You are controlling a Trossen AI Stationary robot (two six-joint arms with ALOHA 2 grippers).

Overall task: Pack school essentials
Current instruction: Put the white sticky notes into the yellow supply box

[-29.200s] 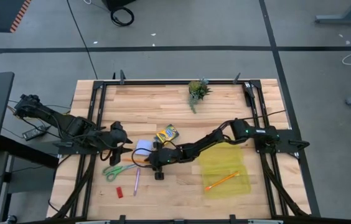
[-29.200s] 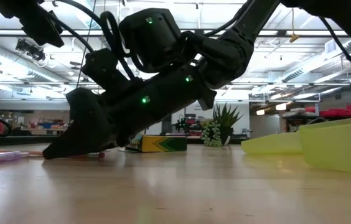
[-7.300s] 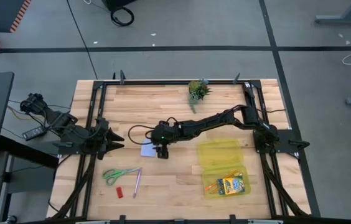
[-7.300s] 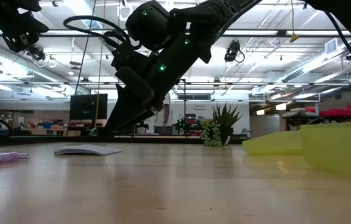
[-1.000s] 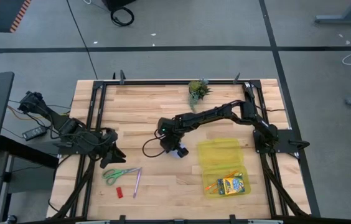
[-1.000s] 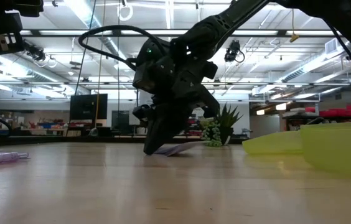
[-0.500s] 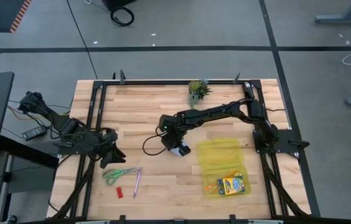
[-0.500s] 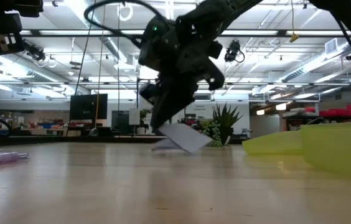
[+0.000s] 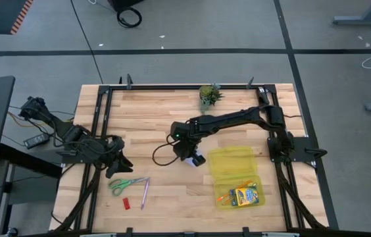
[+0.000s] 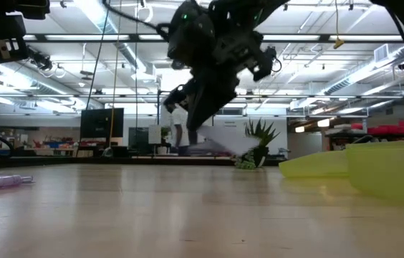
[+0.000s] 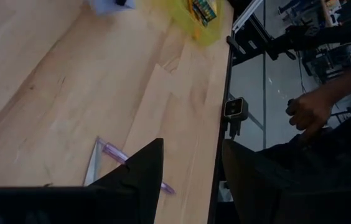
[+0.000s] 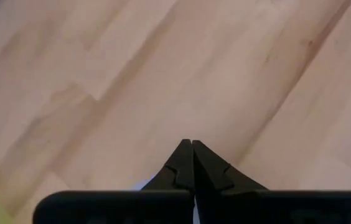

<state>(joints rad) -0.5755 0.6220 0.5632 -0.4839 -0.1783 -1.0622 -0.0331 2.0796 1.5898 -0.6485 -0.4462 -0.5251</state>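
Note pad (image 9: 198, 158), square, flat, hand-pinched (image 9: 192, 157).

Pale matt wooden table (image 9: 152, 112); translucent yellow plastic case (image 9: 228, 172).

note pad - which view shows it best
The high view: the note pad shows light blue in the right gripper, beside the yellow case. The low view blurs it; the left wrist view catches a corner; the right wrist view only a sliver.

One scissors (image 9: 122, 184), pen (image 9: 144, 193), eraser (image 9: 125, 203), crayon box (image 9: 244, 195), notepad (image 9: 198, 158).
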